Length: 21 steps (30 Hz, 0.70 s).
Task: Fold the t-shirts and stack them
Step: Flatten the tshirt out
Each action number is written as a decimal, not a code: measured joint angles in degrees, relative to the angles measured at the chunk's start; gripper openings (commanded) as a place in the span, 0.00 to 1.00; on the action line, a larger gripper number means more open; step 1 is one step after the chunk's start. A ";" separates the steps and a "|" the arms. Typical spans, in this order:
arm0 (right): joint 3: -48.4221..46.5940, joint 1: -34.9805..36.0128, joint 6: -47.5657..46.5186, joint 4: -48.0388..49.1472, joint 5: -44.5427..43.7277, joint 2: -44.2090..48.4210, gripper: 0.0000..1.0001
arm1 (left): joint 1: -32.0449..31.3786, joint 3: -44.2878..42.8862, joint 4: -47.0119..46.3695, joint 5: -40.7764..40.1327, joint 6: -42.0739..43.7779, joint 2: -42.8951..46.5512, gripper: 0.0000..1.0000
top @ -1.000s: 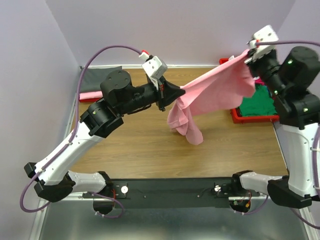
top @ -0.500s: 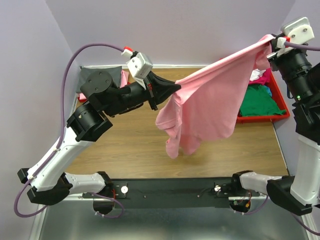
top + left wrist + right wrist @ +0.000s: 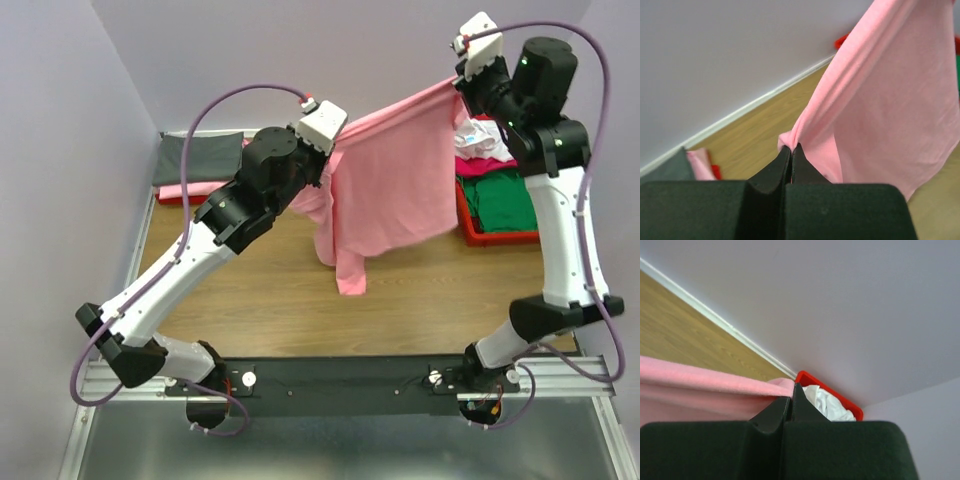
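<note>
Two grippers: the left gripper (image 3: 329,168) and the right gripper (image 3: 463,84) are both holding one pink t-shirt (image 3: 392,172) up above the desk (image 3: 262,292).
Left gripper: its jaws are pressing together on a bunched corner of the cloth, as the left wrist view is showing (image 3: 791,150).
Right gripper: its jaws are clamping tight on the opposite end of the same edge, with the pink fold running off toward 9 o'clock in its own view (image 3: 791,388).
Shirt position: it is hanging in the air near the middle of the desk, toward the 12 o'clock wall, with its lower end drooping toward 6 o'clock; whether that tip is touching the wood is not clear.
Long axis: the held edge is stretching from about 8 o'clock at the left gripper to about 2 o'clock at the right gripper, the right end riding higher.
Key relation: the body is draping below and toward 6 o'clock of both grippers, so laying it flat is probably calling for both arms lowering together toward 6 o'clock.
Nearer arm: the left one is sitting closer to the open wood.
Other shirts: a white one (image 3: 481,141) and a green one (image 3: 506,201) are lying in the red tray (image 3: 482,238) at 3 o'clock; a dark grey one (image 3: 196,160) is resting at 10 o'clock.
Stage: the spreading looks to be under way, with folding not yet begun.
</note>
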<state>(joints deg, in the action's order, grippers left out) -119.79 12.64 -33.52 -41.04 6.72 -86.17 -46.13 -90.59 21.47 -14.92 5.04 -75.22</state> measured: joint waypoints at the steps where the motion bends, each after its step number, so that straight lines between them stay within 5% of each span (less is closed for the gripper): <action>1: -2.34 -0.02 0.13 -0.20 -0.04 -2.38 0.00 | 0.37 -0.76 -0.15 -0.87 1.51 -1.33 0.00; 8: -12.76 0.11 0.39 0.35 -2.19 -8.48 0.00 | 1.29 -7.52 -5.73 -2.49 13.75 -2.19 0.00; 21: -3.52 1.25 -1.33 2.19 2.67 12.28 0.01 | 0.87 5.03 -10.45 20.17 11.26 19.52 0.00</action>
<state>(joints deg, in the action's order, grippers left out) -123.31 13.89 -34.85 -38.85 9.39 -73.89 -45.25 -85.56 11.03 5.26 16.29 -55.70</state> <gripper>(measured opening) 0.009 0.009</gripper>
